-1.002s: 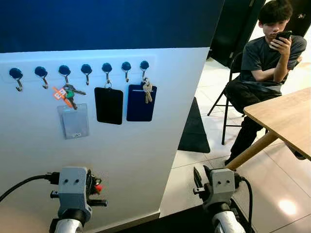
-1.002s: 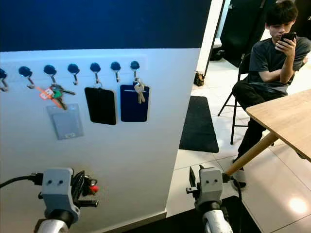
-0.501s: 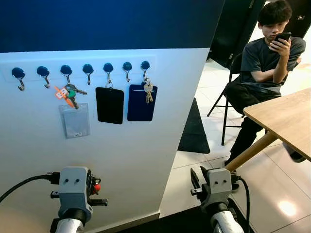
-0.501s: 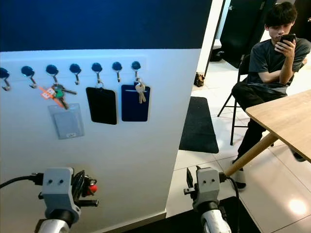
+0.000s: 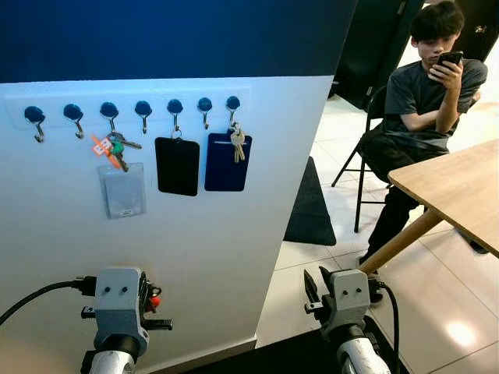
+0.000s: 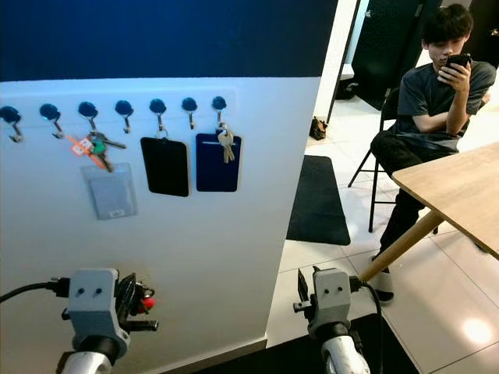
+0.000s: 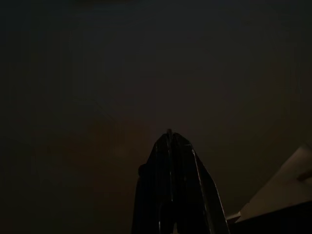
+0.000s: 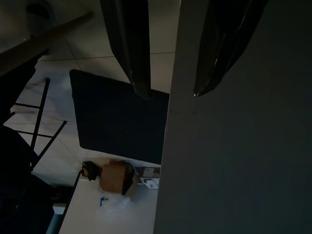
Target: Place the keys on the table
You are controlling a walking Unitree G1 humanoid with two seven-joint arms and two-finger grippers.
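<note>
A bunch of silver keys (image 5: 237,143) hangs from the rightmost blue hook on the white wall, in front of a blue card holder (image 5: 227,163). Another bunch with an orange tag and a green key (image 5: 115,147) hangs from the third hook, above a clear badge holder (image 5: 125,190). The wooden table (image 5: 458,190) stands to the right, its slanted leg on the tiled floor. Both arms are held low in front of the wall, well below the keys. My left gripper (image 7: 169,133) is shut in a dark view. My right gripper (image 8: 170,92) is open beside the wall's edge, with nothing between its fingers.
A black card holder (image 5: 177,165) hangs between the two key bunches. A person (image 5: 425,101) sits on a black folding chair behind the table, looking at a phone. A black mat (image 5: 310,204) lies on the floor past the wall's end. Several hooks on the left are bare.
The whole picture has shifted slightly, so the camera has moved. My right arm has drifted a little to the left. Both key bunches still hang on their hooks.
</note>
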